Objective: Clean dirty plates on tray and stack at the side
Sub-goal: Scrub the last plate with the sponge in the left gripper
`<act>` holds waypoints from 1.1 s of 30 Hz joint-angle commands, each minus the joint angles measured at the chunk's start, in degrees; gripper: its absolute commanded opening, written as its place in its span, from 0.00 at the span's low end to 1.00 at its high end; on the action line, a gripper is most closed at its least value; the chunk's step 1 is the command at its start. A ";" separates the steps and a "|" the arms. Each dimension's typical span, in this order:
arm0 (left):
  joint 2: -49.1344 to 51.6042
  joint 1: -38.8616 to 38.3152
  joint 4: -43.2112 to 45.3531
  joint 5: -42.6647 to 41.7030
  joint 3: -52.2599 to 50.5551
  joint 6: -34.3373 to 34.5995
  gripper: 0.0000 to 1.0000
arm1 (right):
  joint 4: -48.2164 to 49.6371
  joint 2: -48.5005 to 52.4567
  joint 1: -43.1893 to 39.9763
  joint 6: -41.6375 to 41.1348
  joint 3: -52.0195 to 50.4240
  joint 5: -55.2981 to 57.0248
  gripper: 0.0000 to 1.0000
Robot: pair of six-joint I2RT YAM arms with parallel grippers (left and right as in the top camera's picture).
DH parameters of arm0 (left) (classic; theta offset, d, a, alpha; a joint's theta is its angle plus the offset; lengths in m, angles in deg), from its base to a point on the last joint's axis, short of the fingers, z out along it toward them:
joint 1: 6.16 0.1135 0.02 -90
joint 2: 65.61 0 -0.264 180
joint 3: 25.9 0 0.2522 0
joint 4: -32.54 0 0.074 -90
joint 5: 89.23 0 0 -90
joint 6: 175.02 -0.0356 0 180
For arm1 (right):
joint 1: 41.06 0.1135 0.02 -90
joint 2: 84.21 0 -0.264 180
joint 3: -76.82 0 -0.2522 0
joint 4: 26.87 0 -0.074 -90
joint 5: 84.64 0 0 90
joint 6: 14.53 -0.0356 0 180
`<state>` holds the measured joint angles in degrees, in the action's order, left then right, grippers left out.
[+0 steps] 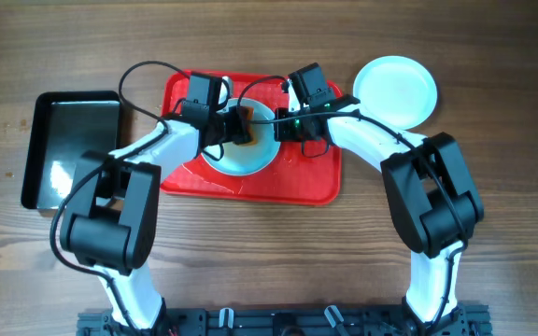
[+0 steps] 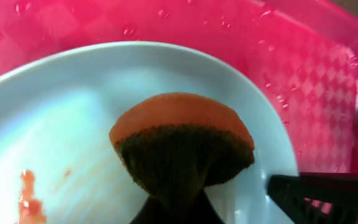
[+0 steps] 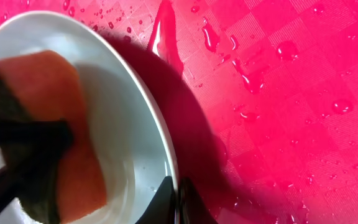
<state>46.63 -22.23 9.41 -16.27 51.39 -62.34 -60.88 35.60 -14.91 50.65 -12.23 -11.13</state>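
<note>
A wooden table [image 1: 250, 271] is bearing a wet red tray [image 1: 311, 182], with a black tray [image 1: 73, 140] to its left. On the red tray, the left gripper [image 1: 234, 127] is pinching an orange sponge [image 2: 182, 146] against a smeared plate [image 2: 73, 124]. The right gripper [image 3: 178, 199] is clamping that plate's rim. A second plate [image 1: 395, 91] is lying on the wood near the red tray's far right corner.

Glossy black tray [image 1: 75, 140] on wooden table [image 1: 250, 252]; orange sponge [image 2: 182, 146]

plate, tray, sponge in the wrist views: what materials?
plate: likely glazed ceramic or melamine; smooth glossy pale surface, can't tell which. tray: red plastic, moulded checker texture, water beading on it. sponge: orange foam with a dark coarse scouring layer.
</note>
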 commanded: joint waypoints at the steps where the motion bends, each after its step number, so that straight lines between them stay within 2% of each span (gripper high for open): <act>1: 2.97 0.13 -4.57 11.13 0.39 -3.23 0.04 | 0.17 0.81 0.02 -0.85 1.14 -0.31 0.04; 4: 2.93 0.17 -8.22 31.34 0.42 -3.23 0.08 | 0.09 0.81 0.02 -0.85 1.14 -0.31 0.04; 6: 2.69 0.17 -9.66 40.09 0.42 -3.23 0.08 | 0.11 0.81 0.02 -0.87 1.14 -0.31 0.04; 9: 1.51 0.04 -10.25 46.73 0.66 -6.58 0.08 | 0.11 0.81 0.02 -0.87 1.14 -0.31 0.04; 11: -0.70 0.04 -10.69 51.12 1.44 -7.72 0.04 | 0.11 0.81 0.02 -0.87 1.14 -0.28 0.04; 14: -4.85 0.04 -10.84 51.82 2.40 -7.69 0.04 | 0.13 0.81 0.02 -0.87 1.14 -0.28 0.04; 16: -8.59 0.04 -10.93 50.05 2.45 -7.26 0.04 | 0.11 0.81 0.02 -0.85 1.14 -0.26 0.04; 18: -11.21 0.04 -11.56 41.48 2.45 -7.26 0.04 | 0.22 0.81 0.02 -0.85 1.14 -0.24 0.04; 20: -11.87 0.04 -11.72 25.24 2.43 -7.23 0.04 | 0.39 0.81 0.02 -0.83 1.14 -0.24 0.04; 21: -11.30 0.04 -11.19 13.90 2.29 -7.26 0.04 | 0.46 0.81 0.02 -0.83 1.14 -0.26 0.04; 23: -10.23 0.04 -10.58 4.50 2.25 -7.23 0.04 | 0.46 0.81 0.02 -0.83 1.14 -0.26 0.04; 25: -8.61 0.04 -10.71 1.84 2.25 -5.75 0.04 | 0.46 0.81 0.02 -0.85 1.14 -0.26 0.04; 33: 0.74 0.07 -14.78 0.35 2.19 -5.38 0.04 | 0.42 0.81 0.02 -0.85 1.14 -0.28 0.04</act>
<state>44.91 -22.28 -4.60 -13.49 53.86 -68.18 -60.27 35.60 -14.65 50.00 -11.16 -12.57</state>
